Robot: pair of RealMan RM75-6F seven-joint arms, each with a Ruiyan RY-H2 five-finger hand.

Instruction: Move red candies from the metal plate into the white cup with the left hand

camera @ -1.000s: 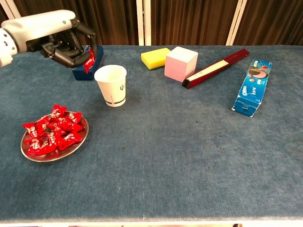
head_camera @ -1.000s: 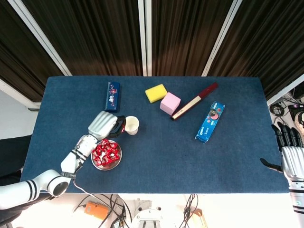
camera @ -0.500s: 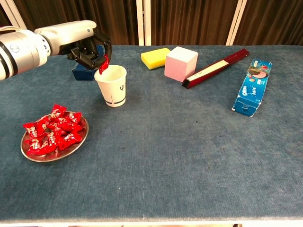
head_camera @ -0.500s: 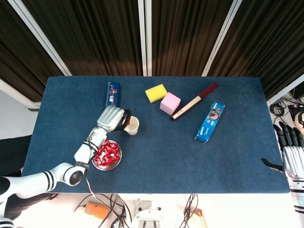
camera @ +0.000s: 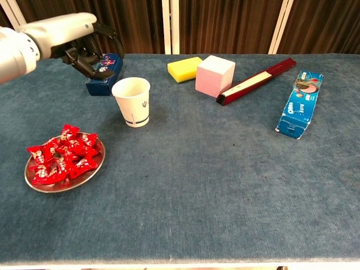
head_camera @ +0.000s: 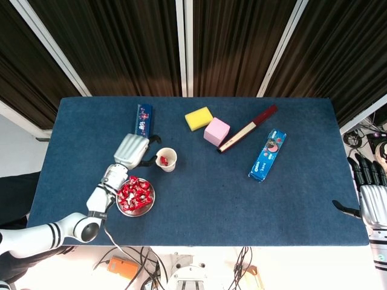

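Note:
A metal plate (head_camera: 146,208) (camera: 34,184) near the table's front left holds several red candies (head_camera: 134,193) (camera: 61,154). Just beyond it stands the white cup (head_camera: 166,159) (camera: 132,102), upright, with one red candy (head_camera: 162,161) lying inside it in the head view. My left hand (head_camera: 132,151) (camera: 87,50) hovers left of the cup with fingers spread and nothing in them. My right hand (head_camera: 367,190) stays off the table's right edge, fingers apart, holding nothing.
A dark blue box (head_camera: 143,122) (camera: 104,73) lies behind my left hand. A yellow sponge (head_camera: 198,118), a pink cube (head_camera: 216,131), a long red stick (head_camera: 248,128) and a blue cookie pack (head_camera: 267,154) sit further right.
My left hand carried a red candy over the cup, let it go into the cup, and has drawn back to the left with fingers apart. The right hand has barely moved.

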